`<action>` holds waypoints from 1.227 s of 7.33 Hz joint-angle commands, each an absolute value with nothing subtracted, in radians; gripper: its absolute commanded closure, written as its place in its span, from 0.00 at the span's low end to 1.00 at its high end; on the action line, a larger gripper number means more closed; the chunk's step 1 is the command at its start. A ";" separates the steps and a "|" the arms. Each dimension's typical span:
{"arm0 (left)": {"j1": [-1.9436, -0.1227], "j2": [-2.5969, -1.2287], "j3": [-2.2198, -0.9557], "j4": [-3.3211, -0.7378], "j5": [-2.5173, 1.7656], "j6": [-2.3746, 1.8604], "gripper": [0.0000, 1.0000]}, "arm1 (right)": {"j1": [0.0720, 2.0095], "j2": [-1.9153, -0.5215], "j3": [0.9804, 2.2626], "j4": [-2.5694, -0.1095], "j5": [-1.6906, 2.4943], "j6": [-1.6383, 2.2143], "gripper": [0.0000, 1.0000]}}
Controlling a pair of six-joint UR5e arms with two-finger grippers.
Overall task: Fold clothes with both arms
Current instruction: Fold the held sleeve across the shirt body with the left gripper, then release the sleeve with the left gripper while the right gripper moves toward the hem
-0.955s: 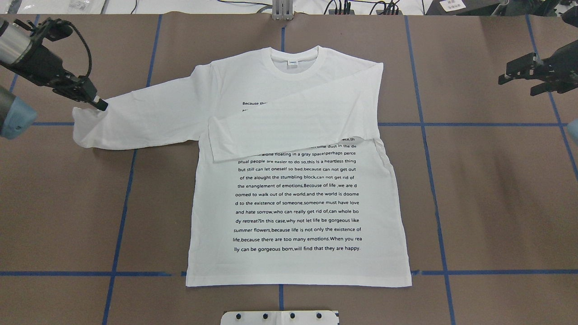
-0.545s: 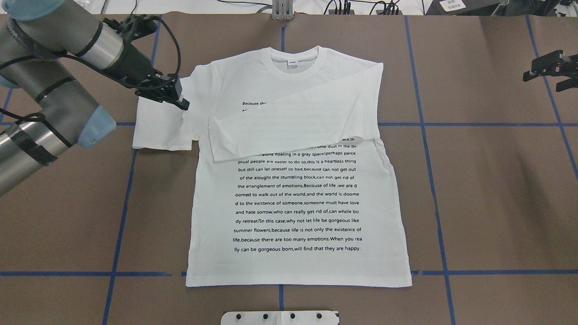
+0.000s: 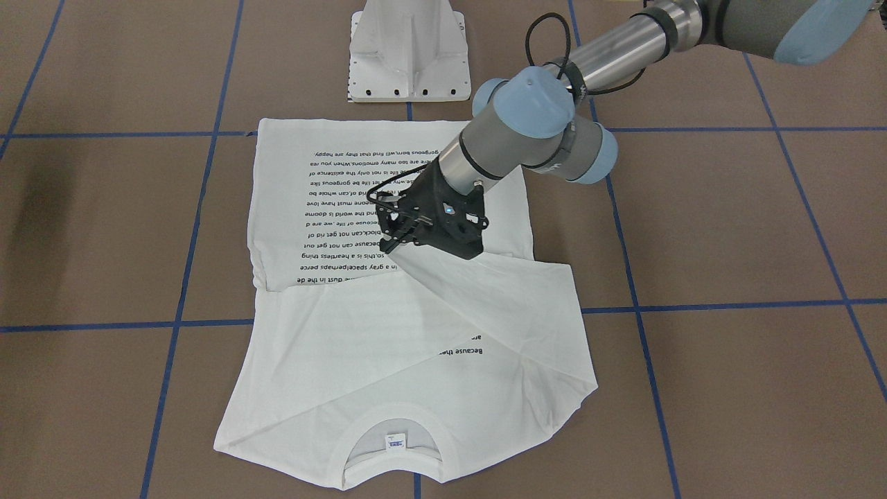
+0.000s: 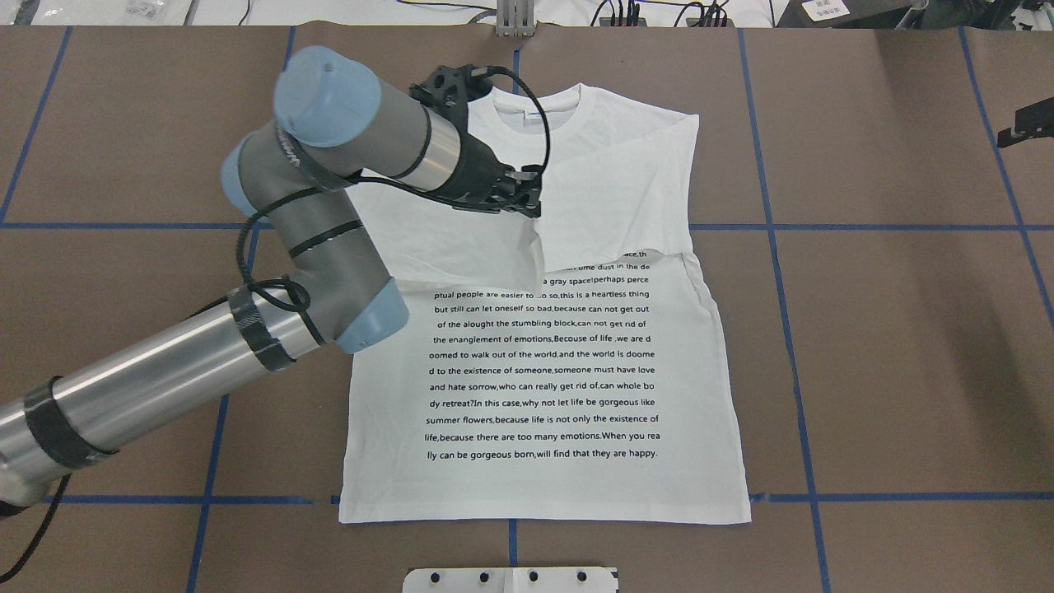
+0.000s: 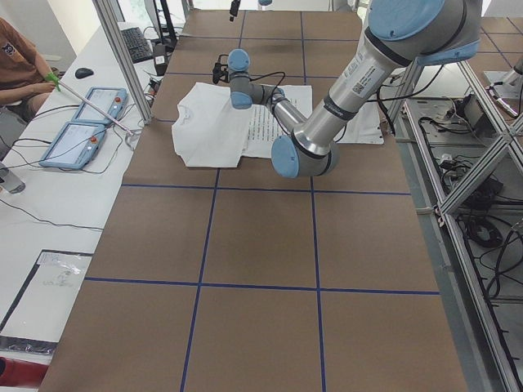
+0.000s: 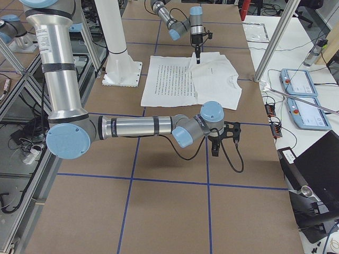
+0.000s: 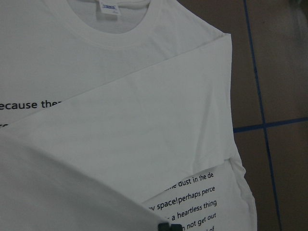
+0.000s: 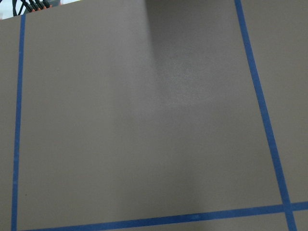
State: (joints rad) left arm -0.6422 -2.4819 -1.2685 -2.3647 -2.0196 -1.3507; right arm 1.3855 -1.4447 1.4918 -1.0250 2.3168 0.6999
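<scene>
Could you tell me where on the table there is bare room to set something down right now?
The widest bare table lies on the robot's right, between the T-shirt and the right gripper. The far left corner is bare too. The left side is crowded: the left gripper holds the sleeve over the T-shirt and the left arm overhangs the table.

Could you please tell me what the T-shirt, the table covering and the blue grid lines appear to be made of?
T-shirt: soft, matte white knit, probably cotton; it drapes and creases, and the collar is ribbed.
Table covering: matte brown sheet, likely paper or card; it lies flat with a faint sheen.
Blue grid lines: seemingly adhesive tape; the strips are thin, with small breaks.
</scene>
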 commanded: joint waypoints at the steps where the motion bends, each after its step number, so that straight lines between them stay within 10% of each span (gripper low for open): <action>1: -0.606 -2.633 -1.097 -2.402 -1.924 -1.376 1.00 | 1.396 -1.453 1.494 -1.025 2.318 0.698 0.00; 9: -0.494 -2.798 -0.865 -2.471 -1.715 -1.382 1.00 | 1.397 -1.463 1.491 -1.025 2.313 0.698 0.00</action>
State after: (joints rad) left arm -0.5107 -2.7814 -0.8799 -2.4711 -1.7378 -1.3820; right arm 1.3965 -1.4620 1.4922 -1.0246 2.3138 0.6979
